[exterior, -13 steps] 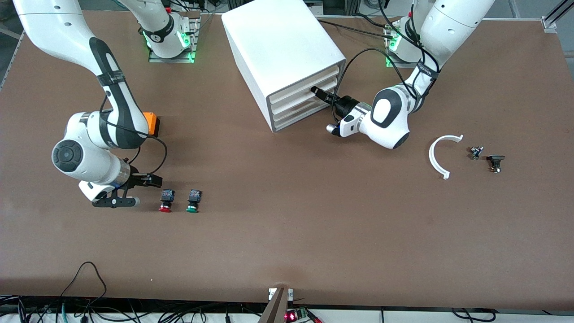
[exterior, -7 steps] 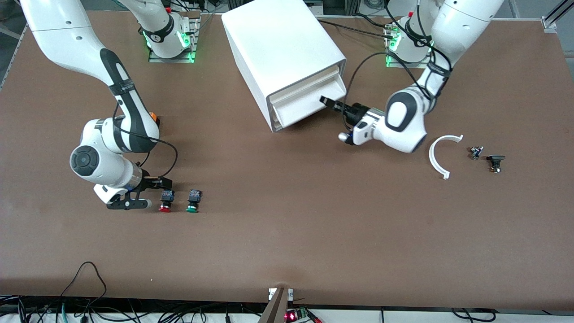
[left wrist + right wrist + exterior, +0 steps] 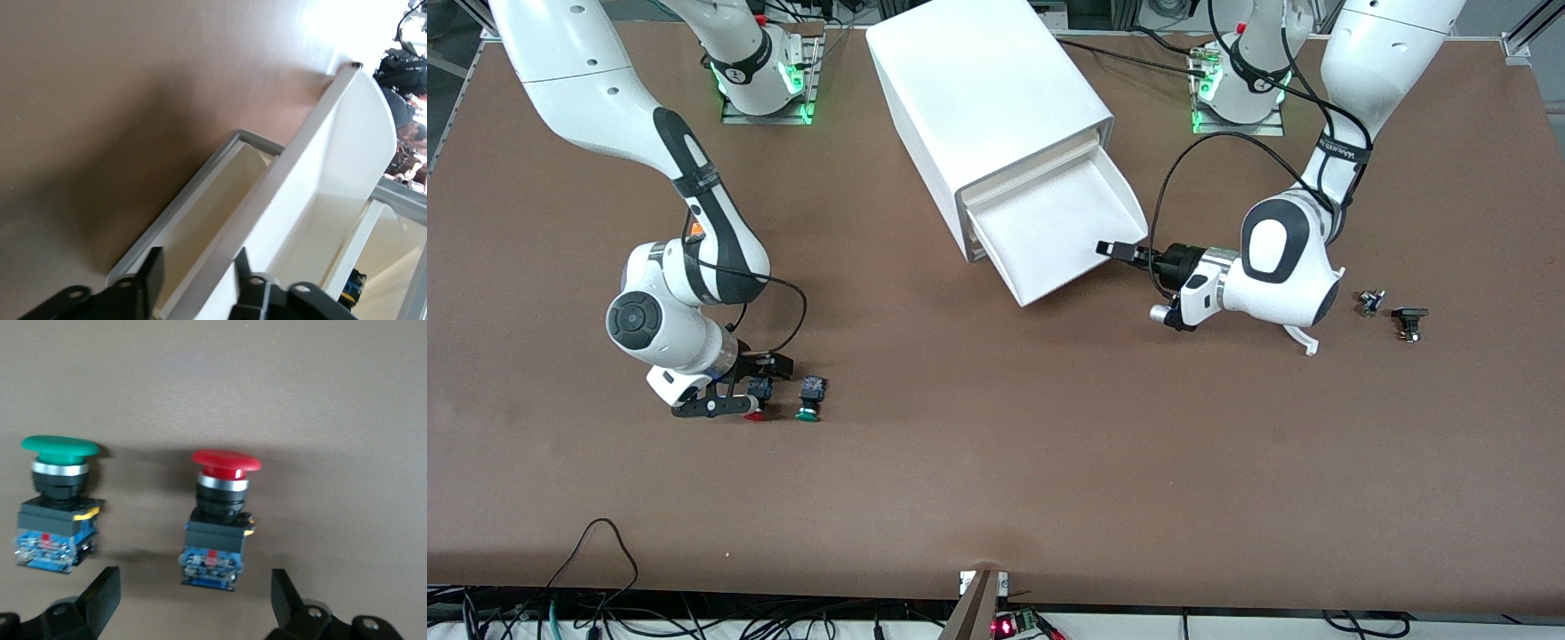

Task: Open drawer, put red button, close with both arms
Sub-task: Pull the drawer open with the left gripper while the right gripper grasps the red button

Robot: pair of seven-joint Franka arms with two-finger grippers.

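The drawer point(image 3: 1063, 233), second from the top of the white cabinet point(image 3: 983, 84), stands pulled well out over the worktop point(image 3: 996, 480), its tray bare, presumably so the button can be dropped in from above. The left hand point(image 3: 1119, 252) sits at the drawer's front lip toward the left arm's end; the left wrist view shows its fingers point(image 3: 150, 280) parted either side of the lip rather than pinching it, a loose narrow opening. The right hand point(image 3: 738, 396) is low over the red button point(image 3: 754, 402), fingers spread wide with the button between them and not yet gripped. The green button point(image 3: 810, 399) lies just beside it, so the approach looks tight. In the front view the right hand covers most of the red button, and contact at the lip cannot be confirmed
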